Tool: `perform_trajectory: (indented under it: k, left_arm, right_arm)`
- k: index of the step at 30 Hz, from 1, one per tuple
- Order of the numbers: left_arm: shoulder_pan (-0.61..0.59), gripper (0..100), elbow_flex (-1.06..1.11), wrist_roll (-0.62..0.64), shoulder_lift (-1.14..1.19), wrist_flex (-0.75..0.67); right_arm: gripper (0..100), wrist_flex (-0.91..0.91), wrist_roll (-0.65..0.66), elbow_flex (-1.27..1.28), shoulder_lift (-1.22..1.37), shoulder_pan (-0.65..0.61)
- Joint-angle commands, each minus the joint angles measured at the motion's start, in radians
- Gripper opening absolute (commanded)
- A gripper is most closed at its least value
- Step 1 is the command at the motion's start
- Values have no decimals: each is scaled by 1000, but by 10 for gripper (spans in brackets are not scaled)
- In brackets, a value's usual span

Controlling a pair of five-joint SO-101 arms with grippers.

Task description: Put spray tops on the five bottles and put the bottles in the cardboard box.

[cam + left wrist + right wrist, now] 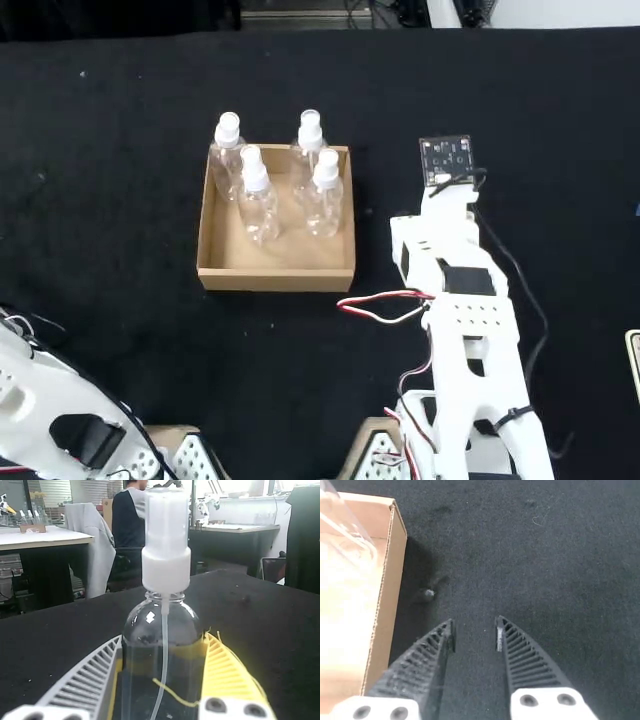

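Your left end effector (162,637) is clenched on a bottle (160,650) that stands upright with its spray top (166,540) on, and the left arm (50,420) sits nearer you than the box (277,278) and off to its left. Your right end effector (475,621) hangs released, jaws apart with nothing between them, over bare desk (120,200) just beside the box's right wall. Inside the box, four capped bottles stand toward its far wall, two on the left (230,165) (258,205) and two on the right (308,150) (325,200).
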Motion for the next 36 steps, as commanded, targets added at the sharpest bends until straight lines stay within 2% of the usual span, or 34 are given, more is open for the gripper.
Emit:
perform_trajectory:
  k: [1,4,9,11,31,36]
  left_arm:
    - [-10,117,-22,-5,-6,-23]
    - [-10,135,-22,-5,-8,-23]
    - [-18,316,-22,3,-6,-23]
    - [-19,356,-22,3,-6,-23]
    - [-41,360,-38,3,-117,-14]
    - [-41,360,-51,3,-127,135]
  right_arm:
    - [110,-31,5,-4,-19,-14]
    - [110,-31,6,-4,-19,-14]
    - [110,-31,8,-4,-19,-14]
    - [110,-31,8,-4,-19,-14]
    - [110,-32,9,-4,-19,-18]
    - [110,-32,9,-4,-19,-17]
